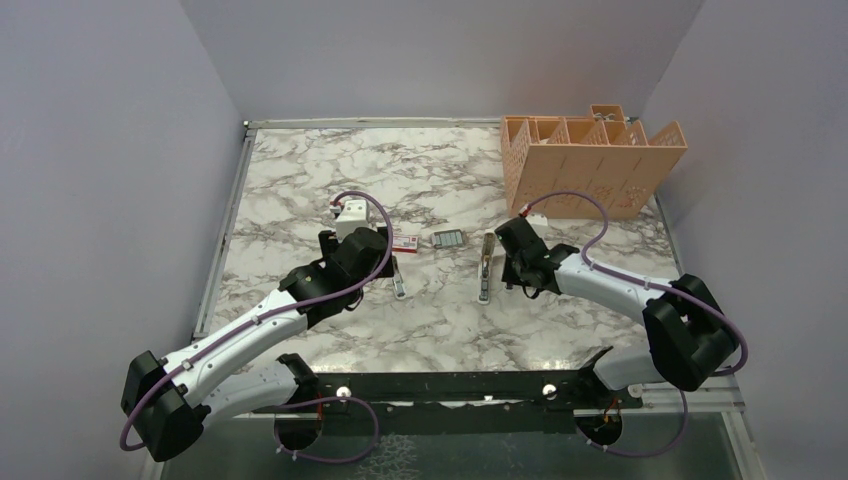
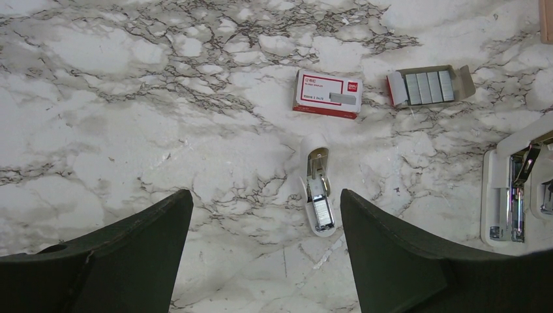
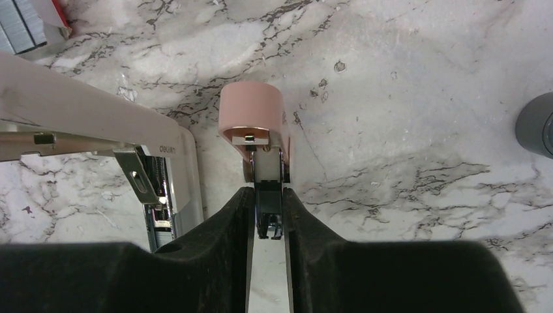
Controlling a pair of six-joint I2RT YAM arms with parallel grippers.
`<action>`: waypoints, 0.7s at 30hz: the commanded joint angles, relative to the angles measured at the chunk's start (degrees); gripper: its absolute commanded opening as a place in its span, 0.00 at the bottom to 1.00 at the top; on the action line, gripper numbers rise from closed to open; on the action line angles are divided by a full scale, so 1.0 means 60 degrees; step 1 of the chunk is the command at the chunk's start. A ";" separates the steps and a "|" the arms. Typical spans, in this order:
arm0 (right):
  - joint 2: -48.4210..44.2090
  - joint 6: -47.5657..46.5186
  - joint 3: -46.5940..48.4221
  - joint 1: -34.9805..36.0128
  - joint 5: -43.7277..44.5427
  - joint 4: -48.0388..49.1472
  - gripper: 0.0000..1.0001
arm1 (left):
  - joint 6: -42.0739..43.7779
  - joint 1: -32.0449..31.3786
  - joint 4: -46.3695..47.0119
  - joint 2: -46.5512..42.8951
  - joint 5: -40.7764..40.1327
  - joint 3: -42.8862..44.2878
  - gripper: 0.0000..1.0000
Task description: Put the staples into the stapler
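The staples point(image 2: 427, 87) are silvery strips in a small flat grey tray, beside the red-and-white box point(image 2: 327, 93); they also show in the top view point(image 1: 449, 239). A small white stapler point(image 2: 318, 195) lies open between the tips of my left gripper point(image 2: 264, 195), which is open, empty and above it. A larger white stapler point(image 3: 98, 124) lies open at the left of the right wrist view. My right gripper point(image 3: 267, 195) is shut on the narrow end of a pink stapler point(image 3: 251, 114) on the table. In the top view the right gripper point(image 1: 500, 262) is beside the staplers point(image 1: 486, 268).
An orange slotted organiser point(image 1: 590, 165) stands at the back right. A dark rounded object point(image 3: 538, 124) shows at the right edge of the right wrist view. The marble table point(image 1: 330, 165) has a raised rim on its left and far sides.
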 commanded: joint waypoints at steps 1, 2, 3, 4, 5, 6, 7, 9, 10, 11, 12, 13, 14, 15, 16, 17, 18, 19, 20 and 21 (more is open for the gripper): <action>-0.0056 0.0121 -0.0105 -0.0036 -0.0286 -0.0572 0.28 | 0.0056 0.0051 0.0252 -0.0088 0.0126 -0.0059 0.84; -0.0071 0.0110 -0.0080 -0.0029 -0.0291 -0.0569 0.30 | 0.0056 0.0050 0.0252 -0.0083 0.0121 -0.0059 0.84; -0.0073 0.0096 -0.0043 -0.0035 -0.0280 -0.0572 0.31 | 0.0056 0.0049 0.0252 -0.0094 0.0119 -0.0059 0.84; -0.0103 0.0078 -0.0008 -0.0036 -0.0266 -0.0593 0.32 | 0.0056 0.0049 0.0252 -0.0095 0.0118 -0.0059 0.84; -0.0132 0.0050 0.0055 -0.0036 -0.0242 -0.0630 0.32 | 0.0056 0.0049 0.0252 -0.0091 0.0122 -0.0059 0.84; -0.0174 0.0013 0.0161 -0.0036 -0.0208 -0.0662 0.33 | 0.0056 0.0051 0.0252 -0.0095 0.0119 -0.0059 0.84; -0.0220 -0.0028 0.0269 -0.0036 -0.0184 -0.0705 0.34 | 0.0056 0.0050 0.0252 -0.0090 0.0122 -0.0048 0.84; -0.0352 -0.0129 0.0498 -0.0036 -0.0113 -0.0835 0.36 | 0.0057 0.0049 0.0252 -0.0076 0.0133 -0.0033 0.84; -0.0409 -0.0194 0.0639 -0.0036 -0.0080 -0.0868 0.37 | 0.0049 0.0049 0.0252 -0.0073 0.0151 -0.0030 0.84; -0.0495 -0.0279 0.0749 -0.0036 -0.0073 -0.0905 0.38 | 0.0032 0.0049 0.0252 -0.0087 0.0172 -0.0030 0.84; -0.0568 -0.0385 0.0875 -0.0036 -0.0103 -0.0909 0.39 | 0.0009 0.0051 0.0252 -0.0089 0.0215 -0.0037 0.84; -0.0645 -0.0514 0.0984 -0.0036 -0.0163 -0.0888 0.41 | -0.0039 0.0050 0.0252 -0.0094 0.0282 -0.0062 0.84; -0.0709 -0.0687 0.1075 -0.0036 -0.0297 -0.0836 0.41 | -0.0131 0.0057 0.0252 -0.0099 0.0384 -0.0123 0.84; -0.0774 -0.0872 0.1152 -0.0036 -0.0475 -0.0743 0.43 | -0.0233 0.0050 0.0261 -0.0099 0.0514 -0.0217 0.84; -0.0811 -0.1116 0.1229 -0.0036 -0.0774 -0.0649 0.43 | -0.0337 0.0053 0.0297 -0.0103 0.0697 -0.0335 0.84; -0.0851 -0.1396 0.1288 -0.0036 -0.1113 -0.0469 0.44 | -0.0441 0.0050 0.0319 -0.0089 0.0855 -0.0461 0.83; -0.0876 -0.1623 0.1347 -0.0020 -0.1445 -0.0302 0.45 | -0.0574 0.0049 0.0337 -0.0080 0.0978 -0.0627 0.80; -0.0910 -0.1763 0.1389 -0.0010 -0.1812 -0.0118 0.45 | -0.0748 0.0070 0.0359 -0.0073 0.1101 -0.0769 0.78; -0.0938 -0.1911 0.1442 0.0024 -0.2159 0.0097 0.46 | -0.0894 0.0085 0.0388 -0.0067 0.1232 -0.0924 0.74; -0.0955 -0.2001 0.1529 0.0112 -0.2416 0.0234 0.49 | -0.1075 0.0151 0.0397 -0.0037 0.1376 -0.1035 0.70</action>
